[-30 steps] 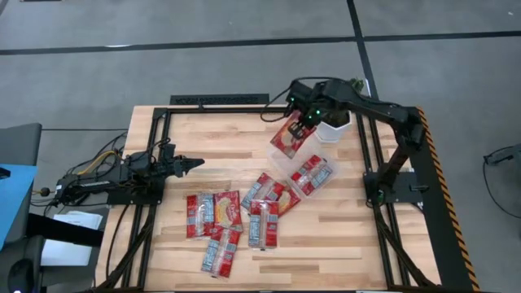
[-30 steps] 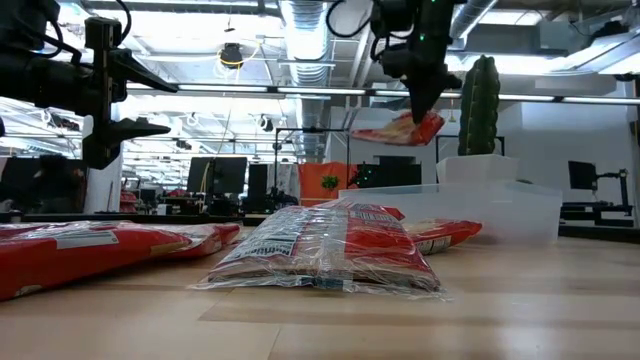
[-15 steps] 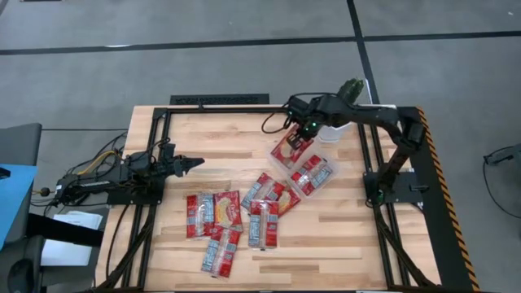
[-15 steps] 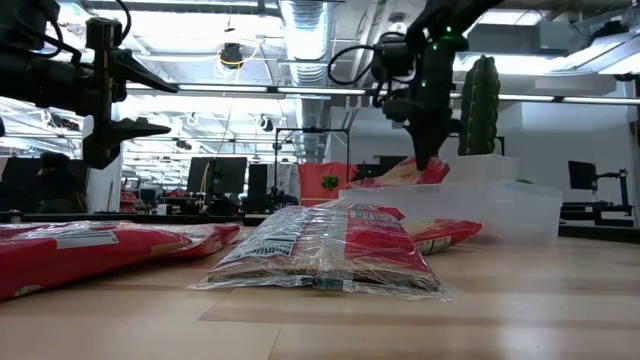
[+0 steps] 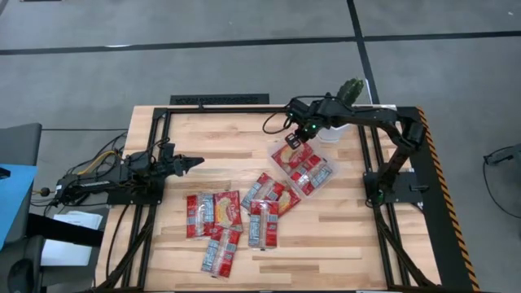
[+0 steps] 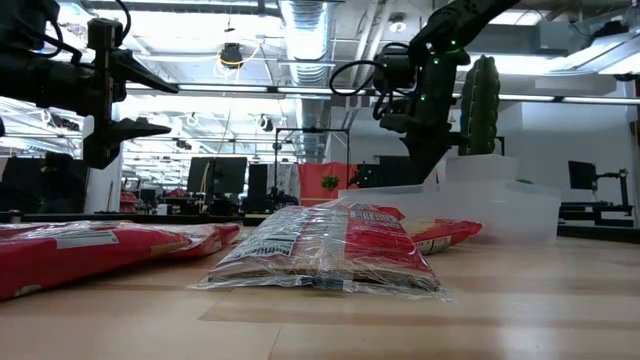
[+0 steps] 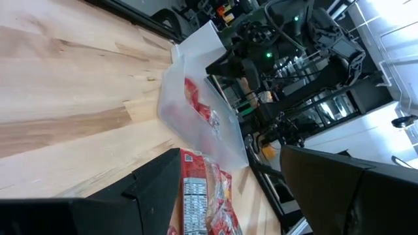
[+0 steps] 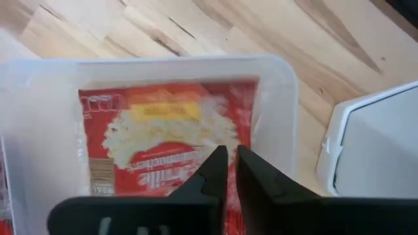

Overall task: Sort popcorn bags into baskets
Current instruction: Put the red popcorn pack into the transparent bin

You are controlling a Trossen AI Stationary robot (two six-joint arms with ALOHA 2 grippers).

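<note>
My right gripper (image 5: pixel 295 139) reaches down into the far left corner of the clear tray (image 5: pixel 325 186), its fingers almost together above a red-and-white popcorn bag (image 8: pixel 163 134) with a yellow picture. A second bag (image 5: pixel 314 173) lies in the tray beside it. Several more bags lie flat on the wood: one pair (image 5: pixel 271 192) just left of the tray, others (image 5: pixel 213 213) nearer the front. In the low view the nearest bag (image 6: pixel 325 248) fills the foreground. My left gripper (image 5: pixel 192 163) hovers open over the table's left part, touching nothing. My right gripper is above the popcorn bag, pointing down, with only a thin gap between its fingers (image 8: pixel 210 171). They have just let go of the bag's end nearest the wrist (image 8: pixel 230 196), and the fingers hide the exact spot. The bag lies flat on the tray floor.
A white pot (image 5: pixel 334 129) with a green cactus (image 6: pixel 478 103) stands right behind the tray, close to my right arm. The tray's see-through wall (image 6: pixel 500 212) rises above the table. A black frame (image 5: pixel 218 100) borders the table. Bare wood lies between my left gripper and the tray.
My right gripper has moved down and slightly toward the near edge, into the tray. The bag that hung tilted below it, above the tray, now lies flat on the tray floor beside the other bag.
</note>
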